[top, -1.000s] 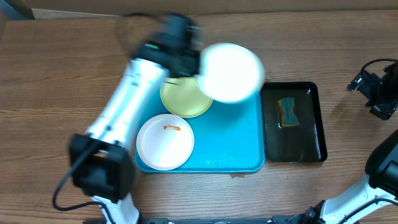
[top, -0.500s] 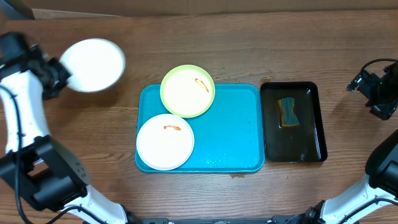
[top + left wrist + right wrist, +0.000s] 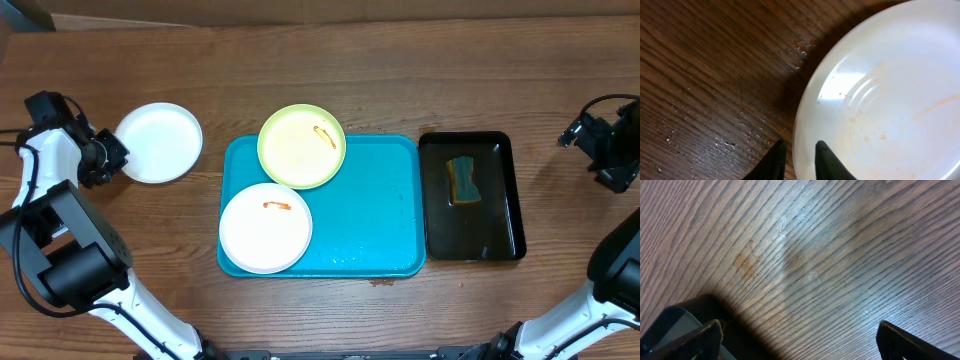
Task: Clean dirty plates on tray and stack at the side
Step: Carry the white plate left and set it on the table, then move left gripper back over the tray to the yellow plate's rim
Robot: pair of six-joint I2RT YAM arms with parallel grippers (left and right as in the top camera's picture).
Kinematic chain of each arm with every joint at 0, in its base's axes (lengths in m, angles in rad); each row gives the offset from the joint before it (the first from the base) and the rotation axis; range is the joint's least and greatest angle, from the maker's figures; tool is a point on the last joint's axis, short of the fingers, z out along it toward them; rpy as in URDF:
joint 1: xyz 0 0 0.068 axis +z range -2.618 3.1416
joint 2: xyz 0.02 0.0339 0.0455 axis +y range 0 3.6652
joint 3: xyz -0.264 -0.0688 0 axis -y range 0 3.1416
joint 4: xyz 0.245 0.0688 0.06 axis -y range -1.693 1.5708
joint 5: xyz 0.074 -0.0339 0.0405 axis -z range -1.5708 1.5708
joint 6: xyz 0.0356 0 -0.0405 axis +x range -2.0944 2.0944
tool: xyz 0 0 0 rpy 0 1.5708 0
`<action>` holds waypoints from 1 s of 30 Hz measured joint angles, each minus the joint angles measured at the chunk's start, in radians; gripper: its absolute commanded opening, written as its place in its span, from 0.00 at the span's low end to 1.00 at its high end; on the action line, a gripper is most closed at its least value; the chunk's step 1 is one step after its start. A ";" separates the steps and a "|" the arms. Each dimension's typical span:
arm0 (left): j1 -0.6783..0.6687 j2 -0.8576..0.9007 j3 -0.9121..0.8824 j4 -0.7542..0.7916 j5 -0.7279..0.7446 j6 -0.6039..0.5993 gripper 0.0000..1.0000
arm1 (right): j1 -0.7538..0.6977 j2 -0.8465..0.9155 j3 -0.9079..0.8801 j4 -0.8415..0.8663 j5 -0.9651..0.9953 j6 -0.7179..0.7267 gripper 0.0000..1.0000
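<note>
I have the left claw [image 3: 798, 159] opening around the rim of the white plate [image 3: 158, 143]. On the wrist cam one finger sits outside the edge and the other inside, with the rim between them. That plate is off the tray [image 3: 370, 215], over bare worktop [image 3: 400, 80] to the tray's left and apart from it. I can't tell if it's flat down or just above the wood. It has faint orange traces inside, and there are droplets [image 3: 735, 145] on the wood beside its rim.

Two plates are on the tray. The yellow-green plate [image 3: 301, 146] is at the back-left corner, overhanging the back rim, with a red-orange smear on its right half. The smeared white plate [image 3: 265, 228] is at the front-left corner, right against the yellow-green one; I can't tell if they touch.

The black tray [image 3: 500, 230] sits just right of the turquoise one, with the sponge [image 3: 462, 178] in it toward the back.

The right claw [image 3: 800, 341] is spread wide with nothing between its fingers, only wood grain below. Overhead it's at the far right, well apart from both trays.
</note>
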 measured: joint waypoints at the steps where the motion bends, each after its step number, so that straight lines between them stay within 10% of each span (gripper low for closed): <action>1: -0.004 0.000 0.006 -0.021 0.004 -0.002 0.52 | 0.000 0.000 0.000 0.000 0.000 0.000 1.00; 15: -0.167 -0.153 0.264 -0.483 0.228 -0.002 0.37 | 0.000 0.000 0.000 0.000 0.000 0.000 1.00; 30: -0.634 -0.054 0.253 -0.446 0.053 -0.051 0.42 | 0.000 0.000 0.000 0.000 0.000 0.000 1.00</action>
